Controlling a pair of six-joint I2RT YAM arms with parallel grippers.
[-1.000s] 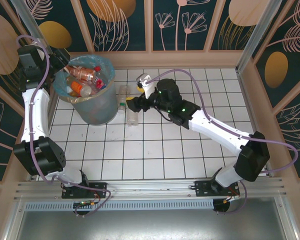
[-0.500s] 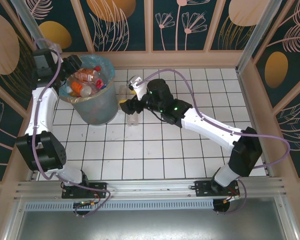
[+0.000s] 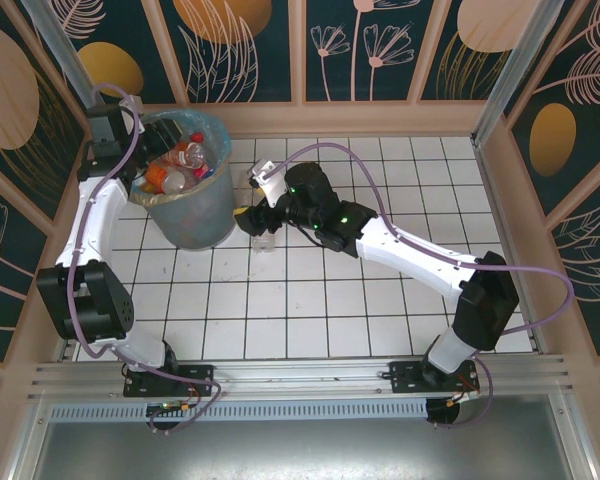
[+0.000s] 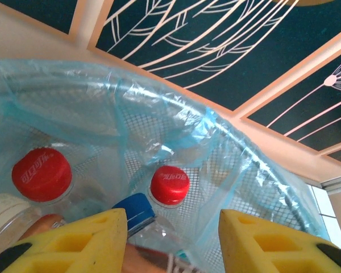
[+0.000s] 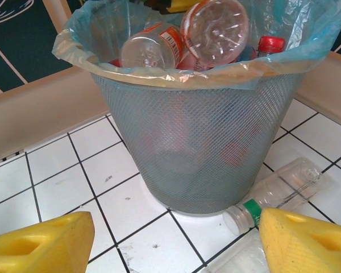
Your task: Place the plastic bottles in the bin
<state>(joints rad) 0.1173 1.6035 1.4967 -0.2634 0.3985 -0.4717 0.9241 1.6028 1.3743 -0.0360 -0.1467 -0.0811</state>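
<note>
The round grey mesh bin (image 5: 199, 142), lined with a light blue bag, is packed with clear plastic bottles (image 5: 213, 23). Another green-capped clear bottle (image 5: 284, 190) lies on the white tiles against its base. The left gripper (image 4: 170, 222) hangs over the bin, jaws apart and empty. The right gripper (image 5: 176, 227) hangs beside the bin, its jaws wide.

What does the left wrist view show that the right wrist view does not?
Left wrist: the inner wall of the round grey mesh bin and a blue bottle cap. Right wrist: the bin's outer wall, and a clear green-capped plastic bottle lying on the white tiled table beside it. Both: the light blue plastic bag and red-capped bottles inside.
</note>
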